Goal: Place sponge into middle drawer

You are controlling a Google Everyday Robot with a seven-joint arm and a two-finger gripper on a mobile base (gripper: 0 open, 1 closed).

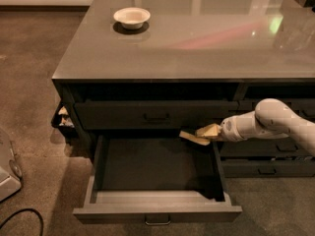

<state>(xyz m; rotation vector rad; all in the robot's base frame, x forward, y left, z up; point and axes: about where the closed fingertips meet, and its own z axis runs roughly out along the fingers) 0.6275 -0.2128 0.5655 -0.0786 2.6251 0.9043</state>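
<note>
Grey countertop (pixel 206 48) above brown floor (pixel 29 82) bears a white bowl (pixel 131 17); my gripper (pixel 209 131) clamps the sponge (pixel 192 137) over the open middle drawer (pixel 157 213).

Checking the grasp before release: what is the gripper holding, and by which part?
The gripper, above the middle drawer's back right corner, holds the sponge by its right end.

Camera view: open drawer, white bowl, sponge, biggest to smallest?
1. middle drawer
2. white bowl and sponge: nearly alike, bowl farther away, so unranked.
The gripper holds the sponge over the drawer's right rear.
</note>
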